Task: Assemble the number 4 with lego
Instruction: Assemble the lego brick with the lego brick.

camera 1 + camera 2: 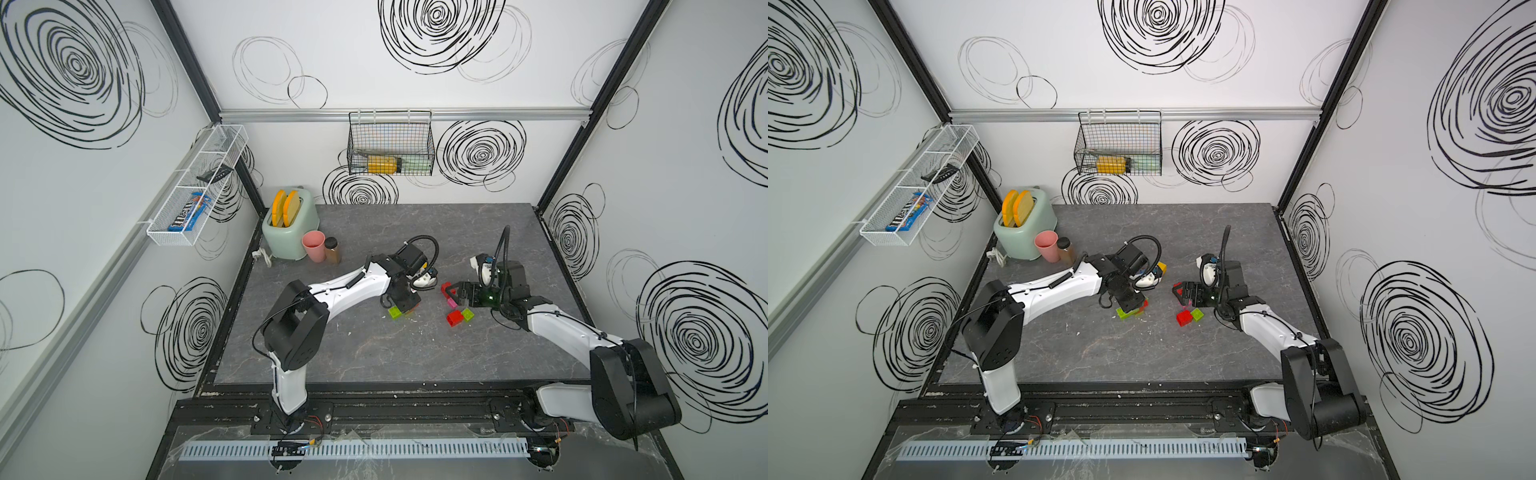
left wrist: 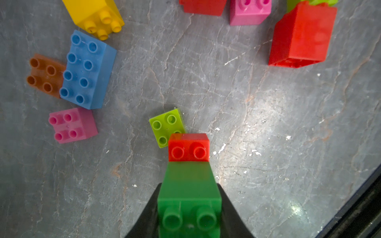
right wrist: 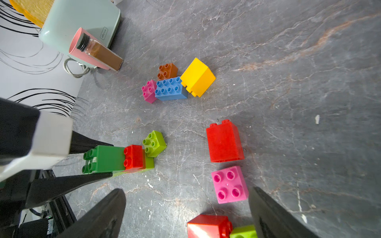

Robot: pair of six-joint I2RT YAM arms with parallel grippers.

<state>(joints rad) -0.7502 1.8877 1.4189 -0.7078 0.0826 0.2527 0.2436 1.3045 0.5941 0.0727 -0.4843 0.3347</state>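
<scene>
Here, a green brick (image 2: 188,185) is gripped between the closely set fingers of the left gripper (image 2: 188,208), with a red brick (image 2: 188,147) joined to its far end and overlapping a corner of a lime brick (image 2: 166,125) on the grey table (image 2: 268,144) (whether those two touch cannot be told). The right gripper (image 3: 186,190) is spread wide with nothing held, a pink brick (image 3: 228,184) lying just ahead of its fingertips and a tall red brick (image 3: 224,142) just beyond that. Farther off, a yellow brick (image 3: 198,77), a blue brick (image 3: 171,88), an orange brick (image 3: 167,71) and a second pink brick (image 3: 149,90) are huddled together, touching.
</scene>
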